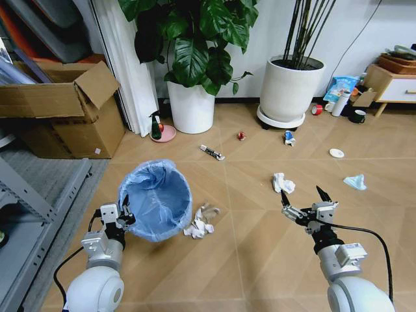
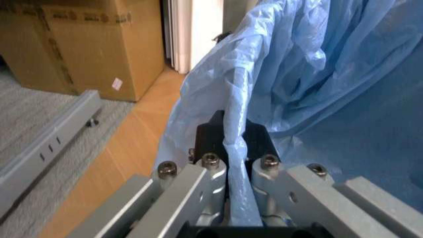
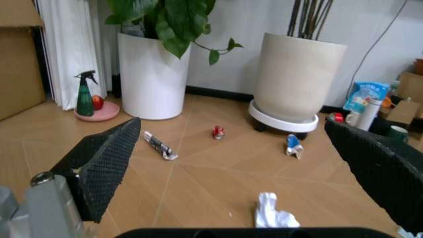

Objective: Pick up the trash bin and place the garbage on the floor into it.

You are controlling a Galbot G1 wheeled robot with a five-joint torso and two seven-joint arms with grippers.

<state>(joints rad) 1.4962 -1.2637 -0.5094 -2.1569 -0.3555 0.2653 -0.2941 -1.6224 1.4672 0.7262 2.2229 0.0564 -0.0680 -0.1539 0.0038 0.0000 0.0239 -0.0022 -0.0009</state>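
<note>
My left gripper (image 1: 121, 212) is clamped on the near rim of the trash bin (image 1: 156, 198); the left wrist view shows its fingers (image 2: 213, 136) pinching the bin's rim and its blue bag liner (image 2: 310, 74) between them. The bin appears tilted, its mouth facing up and toward me. My right gripper (image 1: 304, 199) hangs over bare floor (image 1: 247, 247) well to the right of the bin, fingers spread wide, holding nothing.

Garbage, placed from the bin: a crumpled white paper wad (image 1: 201, 223) lies just beside it on the right. A second white wad (image 1: 283, 183) lies farther right, just beyond my right gripper. A light-blue face mask (image 1: 355, 182) lies far right. A tube (image 1: 212, 152) lies beyond the bin, then a small red item (image 1: 242, 136), a blue-and-white wrapper (image 1: 289, 137) and a white round lid (image 1: 337, 153), all to the right.

Beyond these stand two white plant pots (image 1: 192, 107), with a green spray bottle (image 1: 155, 125) beside the nearer pot and a cardboard box (image 1: 62, 107) left of the bin.
</note>
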